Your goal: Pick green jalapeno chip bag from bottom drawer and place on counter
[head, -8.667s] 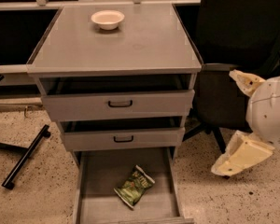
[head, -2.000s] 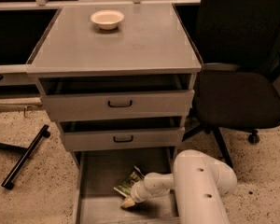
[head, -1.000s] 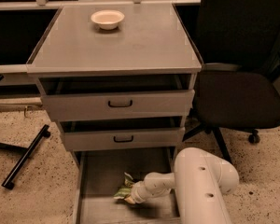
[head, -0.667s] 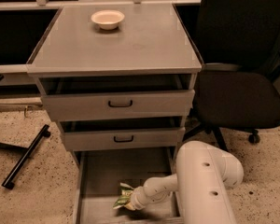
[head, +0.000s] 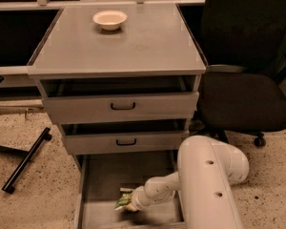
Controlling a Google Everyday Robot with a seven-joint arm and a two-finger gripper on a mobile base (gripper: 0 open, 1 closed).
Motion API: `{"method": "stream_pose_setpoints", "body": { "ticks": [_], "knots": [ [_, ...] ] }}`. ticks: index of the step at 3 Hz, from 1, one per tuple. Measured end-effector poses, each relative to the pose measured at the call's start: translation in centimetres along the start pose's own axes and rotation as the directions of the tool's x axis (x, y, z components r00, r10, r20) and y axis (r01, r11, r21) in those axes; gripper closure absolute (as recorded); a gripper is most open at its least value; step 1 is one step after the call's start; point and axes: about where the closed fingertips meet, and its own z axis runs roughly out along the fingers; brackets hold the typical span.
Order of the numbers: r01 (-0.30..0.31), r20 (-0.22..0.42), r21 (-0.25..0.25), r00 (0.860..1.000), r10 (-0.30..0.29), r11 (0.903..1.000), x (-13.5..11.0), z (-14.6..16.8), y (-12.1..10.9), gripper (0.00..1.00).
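My gripper point(head: 129, 206) was down inside the bottom drawer point(head: 107, 173), low over the front part of its floor, with its tip against the green jalapeno chip bag point(head: 121, 202). The claw was clenched on the bag. The bag hung just off the drawer floor near the front. Only a crumpled green edge and a pale strip showed past the tip, on the side away from the arm.

The white forearm point(head: 159, 190) reached in across the drawer from the right, and the big upper link point(head: 209, 185) blocked my sight of the drawer's front right corner. Above, the two shallower drawers point(head: 121, 106) stood slightly out over the rear of the open one. The counter point(head: 148, 46) held a cream bowl point(head: 109, 19) near its back edge, and a dark office chair point(head: 243, 99) stood just beside the cabinet.

I judged the step in hand to be the lift, with placement not yet done. The next move called for a further rise forward and clear of the middle drawer's front. After that came a carry up to the bare stretch of counter in front of the bowl.
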Motion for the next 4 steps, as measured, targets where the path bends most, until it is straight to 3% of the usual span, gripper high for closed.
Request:
{"method": "stream_pose_setpoints", "body": {
  "ticks": [1,2,3,4],
  "knots": [
    [0.072,0.015,0.059,0.997,-0.073,0.9956,-6.7,-3.4,0.5,1.0],
    [0.16,0.012,0.148,0.987,-0.163,0.9759,-14.2,-6.4,1.7,1.0],
    [0.205,0.022,0.19,0.977,-0.212,0.9603,-17.6,-8.0,2.9,1.0],
    [0.205,0.022,0.19,0.977,-0.213,0.9603,-17.6,-8.0,2.9,1.0]
  ]
}}
